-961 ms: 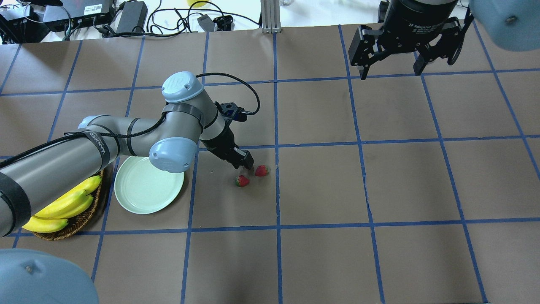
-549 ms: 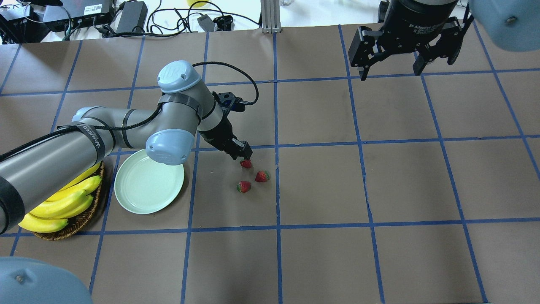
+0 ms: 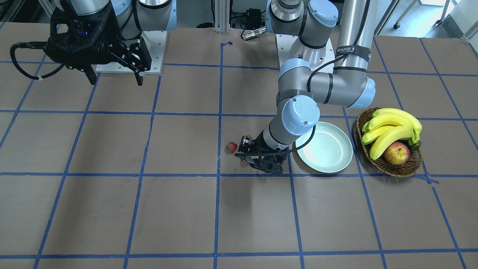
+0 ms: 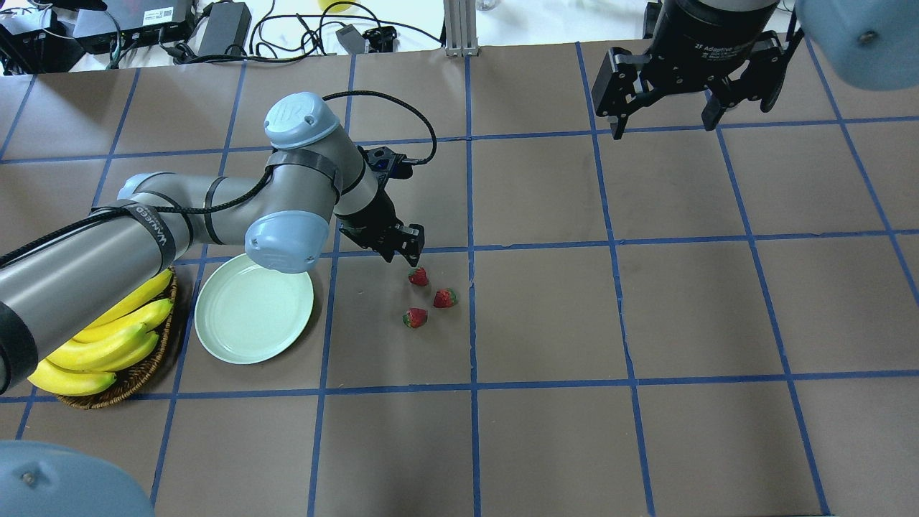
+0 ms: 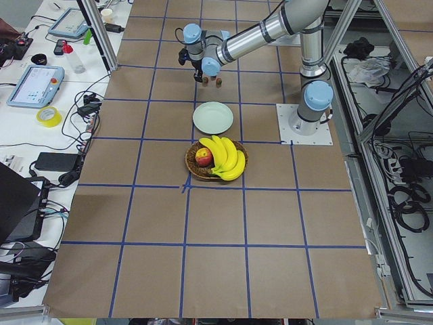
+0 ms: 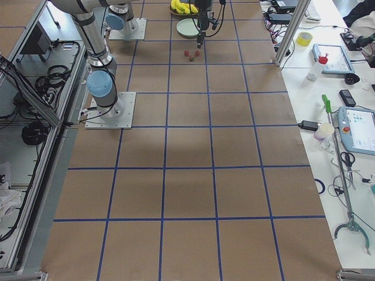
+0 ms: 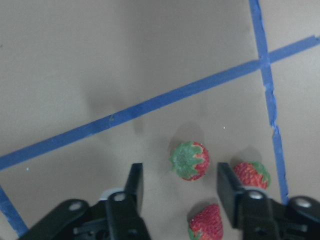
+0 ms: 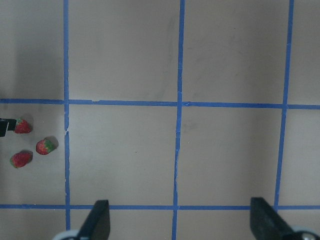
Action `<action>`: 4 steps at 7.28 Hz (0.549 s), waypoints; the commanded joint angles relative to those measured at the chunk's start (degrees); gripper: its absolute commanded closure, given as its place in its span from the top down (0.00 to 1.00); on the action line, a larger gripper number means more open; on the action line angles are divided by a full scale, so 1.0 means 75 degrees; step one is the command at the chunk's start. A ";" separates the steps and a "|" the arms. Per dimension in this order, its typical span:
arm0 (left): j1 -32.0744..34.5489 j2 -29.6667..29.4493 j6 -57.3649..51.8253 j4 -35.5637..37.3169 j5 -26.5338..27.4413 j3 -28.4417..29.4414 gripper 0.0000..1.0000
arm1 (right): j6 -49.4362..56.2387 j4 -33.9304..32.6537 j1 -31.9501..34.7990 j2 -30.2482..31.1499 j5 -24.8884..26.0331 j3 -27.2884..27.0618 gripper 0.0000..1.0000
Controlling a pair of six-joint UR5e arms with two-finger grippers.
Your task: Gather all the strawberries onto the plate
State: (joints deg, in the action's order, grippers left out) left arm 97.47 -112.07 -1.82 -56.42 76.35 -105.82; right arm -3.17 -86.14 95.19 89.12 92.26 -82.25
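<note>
Overhead: the left gripper [image 4: 411,253] is mid-frame, a bit left of centre, jaws part open, gripping nothing. Just below-right of it is the top strawberry [image 4: 418,276], then the middle strawberry [image 4: 444,298] and the bottom strawberry [image 4: 415,317]. They form a tight cluster on the table [image 4: 646,323], next to a blue tape line [image 4: 472,323]. The plate [image 4: 253,319] is left of the cluster and apart from it, upper edge under the left arm [image 4: 280,248]. A wicker basket [image 4: 136,377] with bananas [image 4: 108,345] is at the left edge, just beside the plate. The right gripper [image 4: 664,128] is top right, jaws wide, holding nothing.

Front-facing: left gripper centre frame, pointing down. The middle strawberry shows clear just left of it; the other two are mostly hidden behind the gripper. The plate is right of the gripper, the wicker basket further right, with an apple [image 3: 396,153] under the bananas. Right gripper upper left, jaws wide.

Exterior left: plate upper centre, wicker basket below it, left arm reaching to the top. Cluster and claw are too small to judge.

Exterior right: plate at the top edge, cluster just below it. Can't tell the claw state here.

Left wrist: fingers [image 7: 134,182] spread at the bottom. The top strawberry, green cap up, sits in the gap ahead of the tips, touching neither. The middle strawberry is just past the right-hand finger, the bottom strawberry at the bottom edge.

Right wrist: both fingers at the bottom, wide apart. The cluster is at the left edge, mid-height.
</note>
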 commanded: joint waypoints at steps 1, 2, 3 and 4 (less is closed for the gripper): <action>0.0000 -0.0139 0.2480 0.0011 -0.0078 0.0047 1.00 | 0.0001 0.0001 0.0000 0.0001 0.0003 -0.0002 1.00; 0.0000 -0.0268 0.3154 0.0069 -0.0078 0.0046 1.00 | 0.0001 -0.0011 0.0011 -0.0011 0.0003 -0.0002 1.00; 0.0000 -0.0373 0.3614 0.0069 -0.0101 0.0046 1.00 | 0.0001 0.0000 0.0000 -0.0011 0.0003 -0.0002 1.00; 0.0011 -0.0456 0.3978 0.0081 -0.0253 0.0046 1.00 | 0.0001 0.0001 -0.0012 0.0001 0.0003 -0.0002 1.00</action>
State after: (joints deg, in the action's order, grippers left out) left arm 97.49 -114.62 23.76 -55.93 75.37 -105.46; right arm -3.16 -86.16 95.19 89.06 92.28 -82.27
